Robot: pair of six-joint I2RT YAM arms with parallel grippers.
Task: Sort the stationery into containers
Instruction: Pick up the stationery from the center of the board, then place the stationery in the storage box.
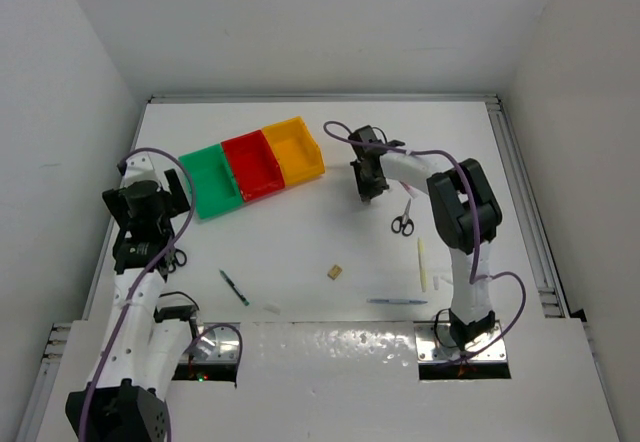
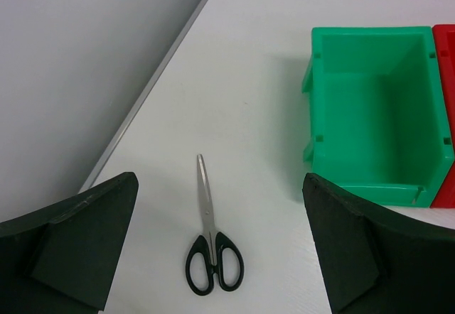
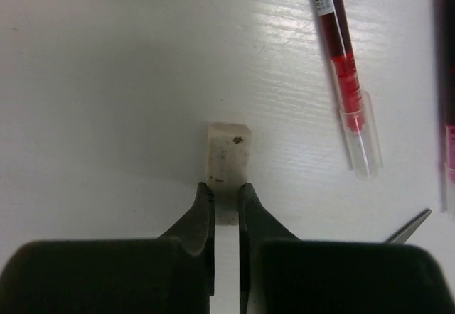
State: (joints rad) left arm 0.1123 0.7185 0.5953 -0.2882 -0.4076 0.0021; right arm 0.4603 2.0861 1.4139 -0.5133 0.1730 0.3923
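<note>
Your right gripper [image 3: 226, 193] has its jaws clamped on the pale eraser [image 3: 228, 147], lower centre, seemingly to lift it off the desk [image 3: 106, 79]. The left gripper [image 2: 219, 186] spreads its jaws over the scissors [image 2: 213, 257], left of the green bin [image 2: 377, 115].

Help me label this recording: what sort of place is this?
Likely a robot lab test cell, not an office: a white table boxed in by plain white walls, a left arm and right arm bolted at its near edge, and three coloured bins with scattered stationery staged for sorting.
</note>
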